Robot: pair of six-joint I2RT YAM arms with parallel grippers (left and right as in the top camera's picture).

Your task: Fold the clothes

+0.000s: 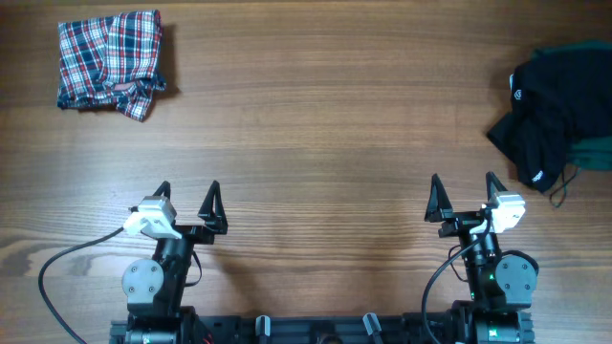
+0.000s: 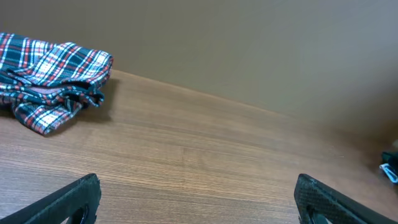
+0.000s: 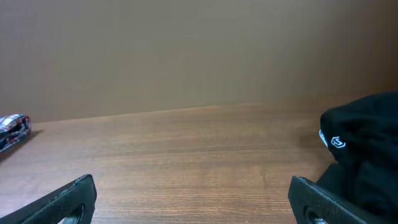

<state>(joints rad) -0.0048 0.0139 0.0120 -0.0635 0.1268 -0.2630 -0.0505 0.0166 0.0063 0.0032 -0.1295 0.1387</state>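
Near edge of the brown wood-grain table [image 1: 316, 124]: my left gripper [image 1: 188, 187] and right gripper [image 1: 463, 179] are parked, black fingers spread as wide as they go, nothing in either. Middle of the table is bare. The work sits further out. The crumpled black fabric shirt with small white logos [image 1: 540, 105] is heaped at the right edge, on top of a dark green cloth garment [image 1: 595, 151] that pokes out beside it. The red-blue-white plaid cloth garment [image 1: 110, 59] is at the far left corner, roughly squared, one corner flopped loose. Risks as I judge them: black and green overlap, so a deep pinch probably takes both layers and drags the pair. A thin dark cord loop [image 1: 559, 191] on the heap's near side could hook a fingertip. The heap runs out of the overhead frame, so I can't tell if part of it hangs over the edge; if it does, a tug could slide it off. No hem is readable in the bunch, so a blind grab may just wad it tighter. Views: only overhead gives the full layout and the green. Left wrist shows the plaid side-on, stacked layers with a sagging fold. Right wrist shows the black heap's height and one logo close up, no green, and the plaid as a sliver at its left border.
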